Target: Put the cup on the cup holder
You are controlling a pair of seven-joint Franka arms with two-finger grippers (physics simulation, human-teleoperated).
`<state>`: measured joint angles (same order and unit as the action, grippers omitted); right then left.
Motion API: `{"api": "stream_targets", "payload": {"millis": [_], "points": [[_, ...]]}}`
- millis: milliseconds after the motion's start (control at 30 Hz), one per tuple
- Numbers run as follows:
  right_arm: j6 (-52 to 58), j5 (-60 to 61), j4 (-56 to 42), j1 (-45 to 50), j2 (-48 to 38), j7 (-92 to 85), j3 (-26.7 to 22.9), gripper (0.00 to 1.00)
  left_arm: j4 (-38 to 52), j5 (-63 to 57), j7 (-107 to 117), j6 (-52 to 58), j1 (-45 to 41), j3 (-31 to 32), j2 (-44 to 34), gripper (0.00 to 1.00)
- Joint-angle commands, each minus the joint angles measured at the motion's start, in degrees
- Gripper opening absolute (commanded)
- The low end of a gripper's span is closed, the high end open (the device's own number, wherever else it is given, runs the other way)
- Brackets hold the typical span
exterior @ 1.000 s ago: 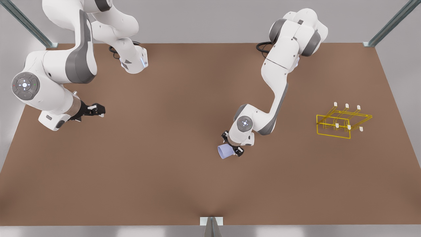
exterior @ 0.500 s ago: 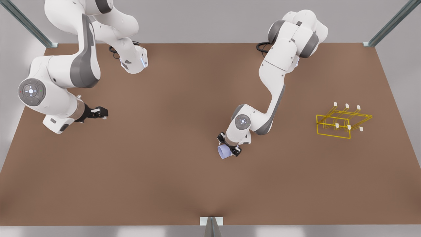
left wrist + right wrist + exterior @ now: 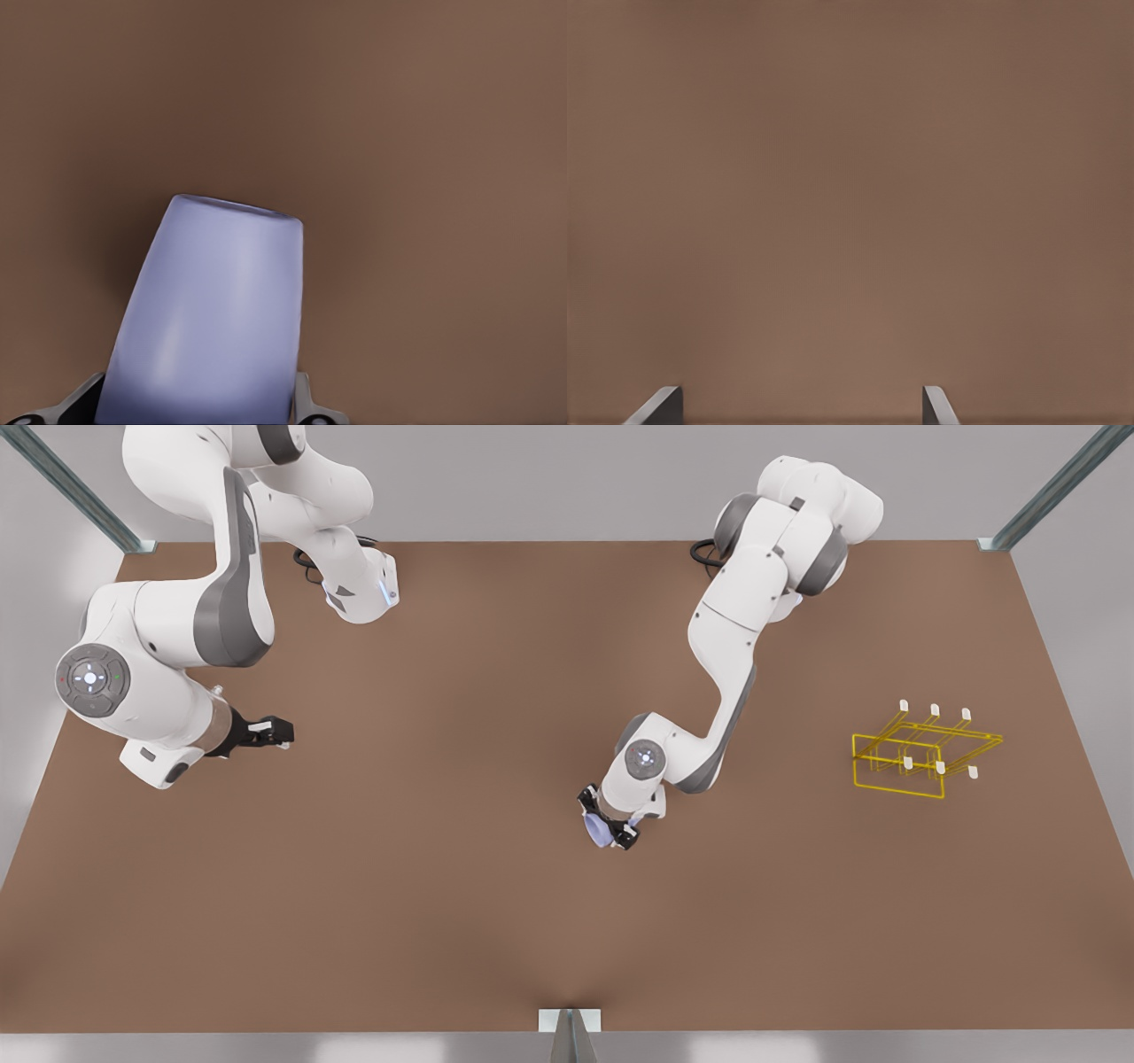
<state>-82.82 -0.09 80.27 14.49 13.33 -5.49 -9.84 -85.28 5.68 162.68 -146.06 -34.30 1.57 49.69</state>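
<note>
The lavender-blue cup (image 3: 597,830) sits between the fingers of my left gripper (image 3: 608,825), near the middle of the brown table. That gripper is shut on it. In the left wrist view the cup (image 3: 213,310) points away from the camera over bare table, with a fingertip (image 3: 306,409) on each side of it. The yellow wire cup holder (image 3: 895,736) with white-tipped pegs stands on the table far off toward the front view's right. My right gripper (image 3: 271,732) waits open over the table at the front view's left; its fingertips (image 3: 660,405) stand wide apart with nothing between them.
The table (image 3: 443,921) is a plain brown surface. Metal frame posts (image 3: 1054,491) rise at its far corners and another post (image 3: 570,1032) stands at the middle of the near edge. Both arm bases sit along the far edge.
The left gripper has shifted slightly toward the front view's left and turned, so the cup looks narrower. The right gripper has crept a little toward the front view's right and lower.
</note>
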Motion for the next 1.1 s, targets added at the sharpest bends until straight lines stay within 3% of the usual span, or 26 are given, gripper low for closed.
{"api": "stream_targets", "payload": {"millis": [0, 133, 167, 200, 367, 400, 467, 533, 600, 733, 800, 933, 1067], "points": [[0.03, 0.09, -0.03, -0.08, -0.06, 0.57, -0.01, 1.00, 0.03, 0.12, -2.72, -1.25, -0.16, 0.01, 0.24, 1.00], [0.03, 0.10, -0.03, -0.08, 0.38, -0.04, -0.09, 1.00, 0.03, 0.21, -2.28, -1.25, -0.24, 0.01, 0.59, 1.00], [0.03, 0.18, -0.03, -0.08, 0.38, -0.13, -0.09, 1.00, 0.12, 0.38, -2.02, -1.16, -0.16, 0.01, 0.41, 0.73], [0.03, 0.27, -0.03, -0.08, 0.38, -0.22, -0.09, 1.00, 0.03, 0.39, -2.02, -0.98, 0.02, 0.01, 0.15, 0.65], [0.03, 0.36, -0.11, 0.01, 0.47, -0.13, -0.18, 1.00, 1.86, 0.12, -2.81, 13.31, 0.81, -0.42, -4.51, 0.65], [0.03, 0.45, -0.03, -0.08, 0.47, -0.22, -0.10, 1.00, 5.91, 0.30, -5.35, 24.56, -1.72, -4.62, -4.60, 0.65], [0.03, 0.45, -0.03, -0.08, 0.55, -0.22, -0.09, 1.00, 5.92, 5.65, -19.22, 37.32, -19.20, -31.14, -4.51, 0.66], [0.03, 0.62, -0.11, -0.08, 0.82, -0.13, -0.10, 1.00, 3.46, 8.47, -38.19, 48.92, -36.17, -56.11, 0.40, 0.66], [0.03, 0.62, -0.11, -0.08, 0.82, -0.13, -0.09, 1.00, 2.85, 7.77, -57.27, 59.12, -43.74, -69.22, 8.48, 0.66], [0.03, 0.71, -0.11, -0.08, 0.82, -0.13, -0.18, 1.00, 0.03, -12.52, -64.51, 59.84, -45.07, -71.35, 15.44, 0.67], [-0.06, 0.80, -0.11, -0.08, 0.91, -0.13, -0.18, 1.00, -2.60, -24.47, -65.12, 54.49, -44.98, -71.44, 18.51, 0.67], [-0.15, 0.80, -0.11, -0.08, 0.91, -0.13, -0.18, 1.00, -16.05, -35.64, -64.60, 43.40, -48.23, -74.69, 20.01, 0.67], [-0.15, 0.97, -0.11, -0.08, 1.08, -0.22, -0.27, 1.00, -17.46, -39.16, -59.41, 41.82, -44.46, -71.70, 23.53, 0.67]]}}
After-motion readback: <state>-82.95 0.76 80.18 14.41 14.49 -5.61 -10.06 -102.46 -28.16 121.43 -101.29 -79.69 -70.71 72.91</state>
